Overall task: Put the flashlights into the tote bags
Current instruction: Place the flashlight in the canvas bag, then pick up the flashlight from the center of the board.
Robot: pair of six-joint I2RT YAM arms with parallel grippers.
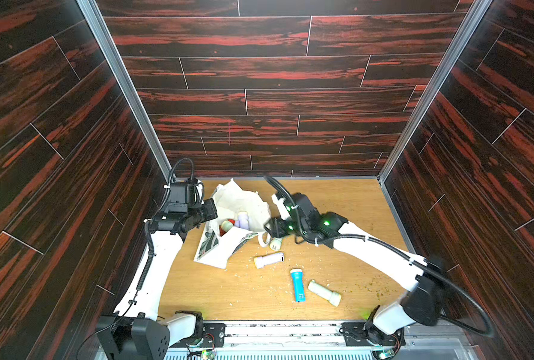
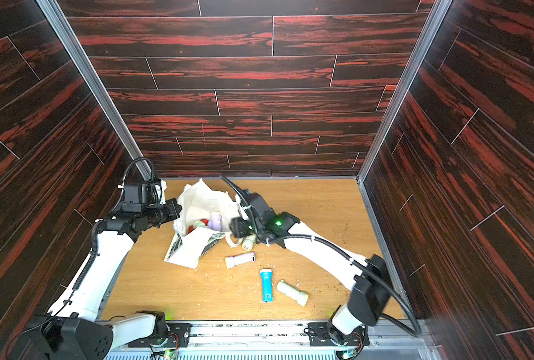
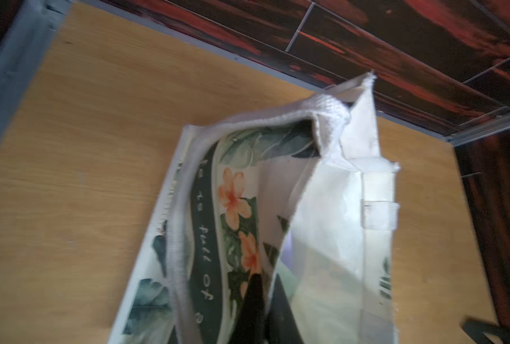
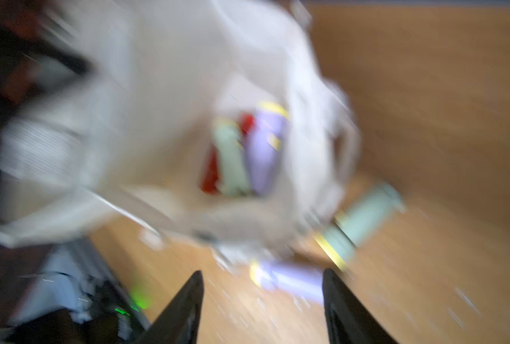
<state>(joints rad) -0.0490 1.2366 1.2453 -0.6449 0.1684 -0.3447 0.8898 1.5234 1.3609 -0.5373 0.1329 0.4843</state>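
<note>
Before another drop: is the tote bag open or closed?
Open: flashlights show inside the tote bag; the left gripper pinches its rim.

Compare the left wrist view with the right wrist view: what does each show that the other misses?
Only left wrist: the flower print on the tote bag, and the left gripper shut on its cloth. Only right wrist, blurred: a red flashlight inside the bag, a green flashlight and a lavender flashlight lying outside it, and the open right gripper. Both: the bag and the wooden table.
</note>
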